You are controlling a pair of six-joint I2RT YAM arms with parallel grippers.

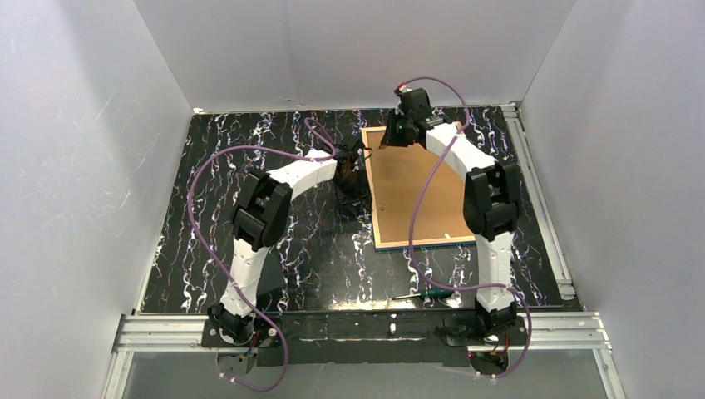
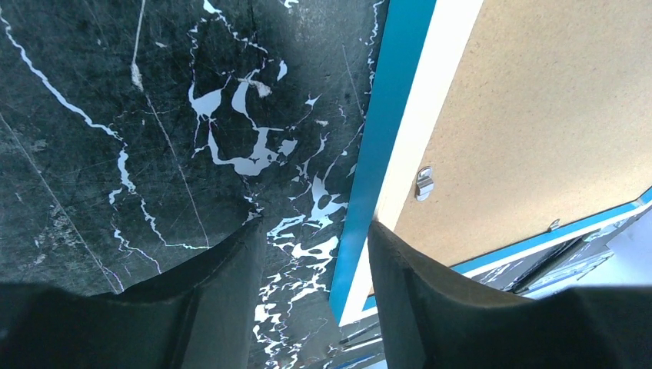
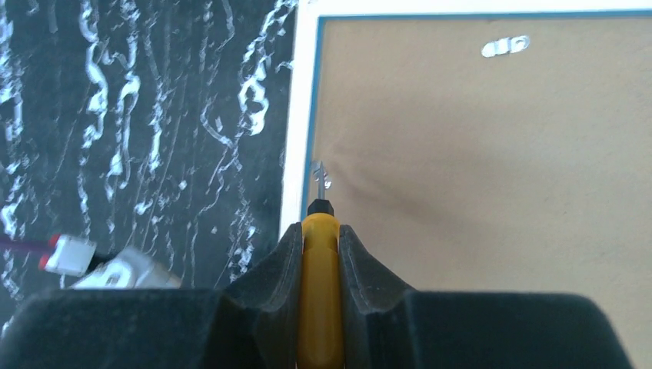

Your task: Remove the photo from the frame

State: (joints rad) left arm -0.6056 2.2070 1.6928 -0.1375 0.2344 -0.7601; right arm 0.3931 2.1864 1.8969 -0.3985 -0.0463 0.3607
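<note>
Your frame (image 1: 416,244) lies back-up on the right half of the table (image 1: 249,274), with its long sides running away from the arms. A brown board (image 1: 411,187) fills its back. The photo is hidden in every view, so you cannot tell where it sits.

Your right end effector (image 3: 319,231) is at the frame's far left corner. It is clamped on the yellow handle of a screwdriver (image 3: 319,292), with both pads pressed flat against it. The shaft points forward and its tip meets a small metal clip (image 3: 321,173) on the board, just inside the frame's pale rim. You cannot tell whether the tip is under the clip or only against it. A second metal fitting (image 3: 505,46) sits farther along the board, well apart from the tip.

Your left end effector (image 2: 317,231) is at the frame's left long side, about midway along it. It stands roughly half open with nothing in its grasp. From its wrist view, one finger is over bare table and the other over the rim and board, so the blue edge runs between them. Whether either finger touches the frame does not show. Another clip (image 2: 424,183) lies on the board just ahead of that finger.

A green-handled tool (image 1: 426,293) lies on the table near the right arm's base, apart from the frame.
</note>
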